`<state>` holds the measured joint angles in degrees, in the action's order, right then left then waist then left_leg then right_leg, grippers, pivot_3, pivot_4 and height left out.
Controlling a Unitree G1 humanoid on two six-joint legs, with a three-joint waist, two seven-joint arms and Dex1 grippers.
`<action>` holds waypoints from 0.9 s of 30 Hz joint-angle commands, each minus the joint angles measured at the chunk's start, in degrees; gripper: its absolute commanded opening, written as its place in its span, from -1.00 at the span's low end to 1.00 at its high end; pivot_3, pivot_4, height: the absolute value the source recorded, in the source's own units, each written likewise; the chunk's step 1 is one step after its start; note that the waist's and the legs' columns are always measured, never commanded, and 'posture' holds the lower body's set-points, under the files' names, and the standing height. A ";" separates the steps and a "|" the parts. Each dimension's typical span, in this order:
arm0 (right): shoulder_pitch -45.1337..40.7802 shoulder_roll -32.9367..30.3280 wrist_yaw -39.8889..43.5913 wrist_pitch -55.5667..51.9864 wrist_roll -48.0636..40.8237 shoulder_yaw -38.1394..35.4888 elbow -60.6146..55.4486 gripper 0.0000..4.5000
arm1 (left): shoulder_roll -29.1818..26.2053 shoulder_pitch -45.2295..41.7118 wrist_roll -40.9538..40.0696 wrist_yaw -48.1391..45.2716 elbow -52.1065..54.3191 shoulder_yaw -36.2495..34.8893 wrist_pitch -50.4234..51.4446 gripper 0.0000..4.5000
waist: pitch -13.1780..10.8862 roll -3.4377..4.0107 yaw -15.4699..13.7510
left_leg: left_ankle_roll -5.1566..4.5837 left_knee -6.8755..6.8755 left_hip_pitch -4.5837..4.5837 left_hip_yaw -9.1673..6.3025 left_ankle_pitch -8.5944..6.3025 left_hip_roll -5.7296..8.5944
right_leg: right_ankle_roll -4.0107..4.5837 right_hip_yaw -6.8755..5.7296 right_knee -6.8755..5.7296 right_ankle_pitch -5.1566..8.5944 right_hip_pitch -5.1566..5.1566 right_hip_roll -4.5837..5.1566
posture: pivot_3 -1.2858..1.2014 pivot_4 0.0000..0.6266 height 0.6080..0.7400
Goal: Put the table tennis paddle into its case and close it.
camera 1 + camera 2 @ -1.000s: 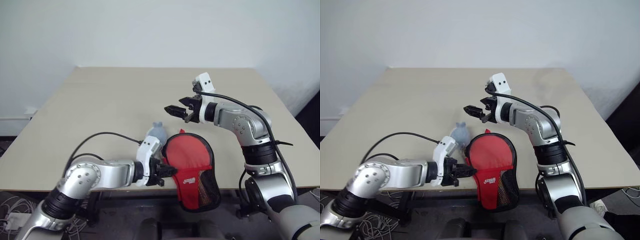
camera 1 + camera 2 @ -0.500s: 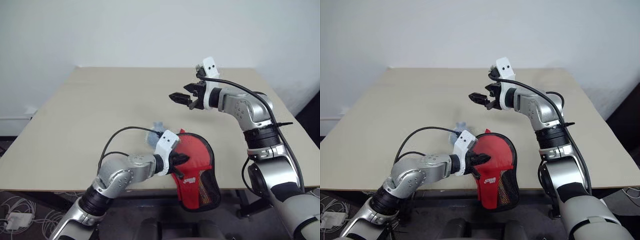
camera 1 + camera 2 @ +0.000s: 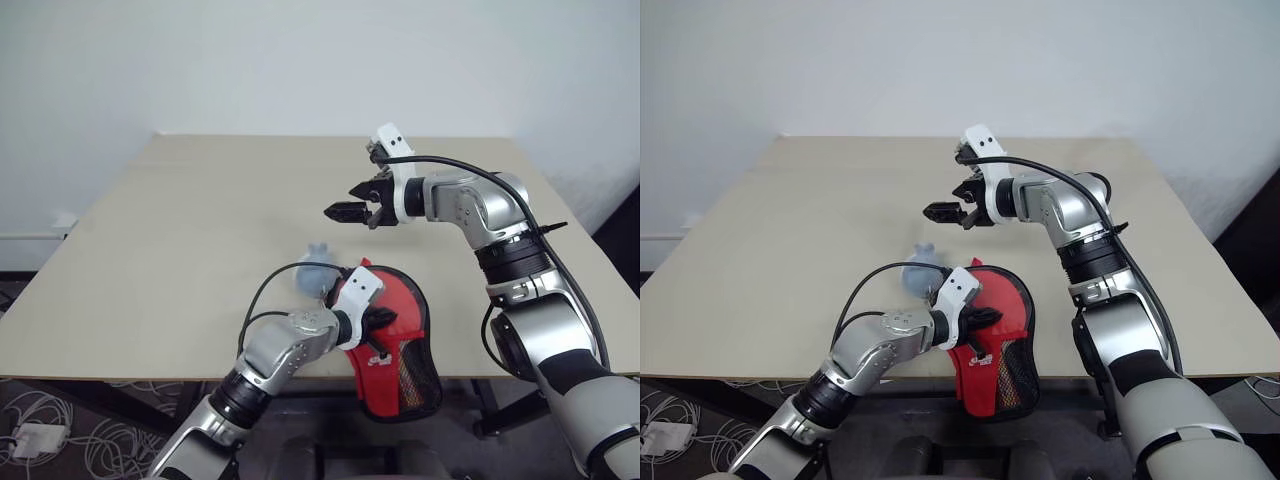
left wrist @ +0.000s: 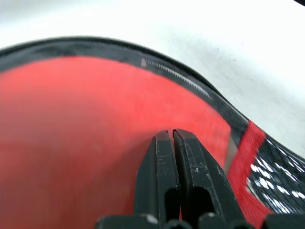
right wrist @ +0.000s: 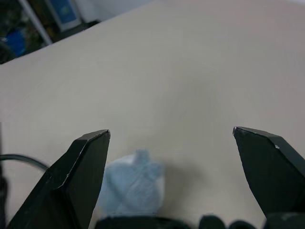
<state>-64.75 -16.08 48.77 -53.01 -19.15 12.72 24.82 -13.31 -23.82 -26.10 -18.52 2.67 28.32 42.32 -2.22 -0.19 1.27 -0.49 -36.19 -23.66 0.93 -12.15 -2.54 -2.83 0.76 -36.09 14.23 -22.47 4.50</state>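
Note:
The case (image 3: 402,298), a red pouch with black trim and a mesh patch, lies at the table's front edge with its lower part hanging over. My left gripper (image 3: 381,325) is shut, and its fingertips (image 4: 164,143) press on the case's red face (image 4: 71,119) near the logo. The table tennis paddle is hidden. My right gripper (image 3: 342,203) hangs open and empty above the middle of the table, beyond the case; its fingers (image 5: 86,162) stand wide apart.
A pale bluish-white wad (image 3: 316,266) lies on the beige table (image 3: 200,220) just left of the case's top, and sits below the right gripper's fingers as the pale wad (image 5: 136,183). The table's front edge runs under the case.
My left arm has swung in toward the right, carrying its gripper from the case's left edge onto the red face, and the fingers have closed fully. The right wrist has turned but stays open.

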 commanded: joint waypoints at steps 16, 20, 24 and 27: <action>-11.05 5.12 16.89 13.81 9.78 10.35 16.17 1.00 | 2.47 0.17 16.52 -10.75 -10.80 3.98 -7.34 -0.98 | 0.03 -0.01 0.01 | -0.02 -0.33 0.05 -0.04 -0.05 0.00 | -0.07 0.01 -0.58 0.07 -0.04 -0.01 | 0.03 -1.00 1.00; -14.18 8.08 17.33 16.21 11.33 9.23 22.67 1.00 | 3.68 0.82 17.53 -11.96 -11.62 3.46 -7.54 -0.98 | 0.07 -0.07 -0.02 | -0.02 -0.37 0.06 -0.06 -0.05 0.01 | -0.07 0.00 -0.60 0.07 -0.02 -0.01 | 0.03 -1.00 1.00; -16.75 10.50 17.43 18.85 13.44 9.01 29.35 1.00 | 4.48 1.81 18.14 -12.58 -11.79 2.68 -7.87 -0.98 | 0.13 -0.15 -0.03 | -0.02 -0.38 0.06 -0.07 -0.06 0.01 | -0.07 -0.01 -0.61 0.07 -0.01 0.00 | 0.03 -1.00 1.00; -18.42 11.83 17.00 20.97 14.71 8.44 33.54 1.00 | 5.01 2.56 18.88 -12.79 -12.40 1.93 -9.57 -0.98 | 0.13 -0.15 -0.01 | -0.02 -0.39 0.06 -0.07 -0.06 0.01 | -0.07 -0.01 -0.62 0.07 -0.01 0.00 | 0.03 -1.00 1.00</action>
<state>-80.36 -4.50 65.86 -34.08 -5.35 23.08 57.42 -8.18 -23.57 -8.51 -30.30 -5.21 28.27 31.43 -2.09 -0.34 1.26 -0.50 -36.58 -23.60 0.85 -12.22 -2.53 -2.91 0.75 -36.72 14.30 -22.48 4.51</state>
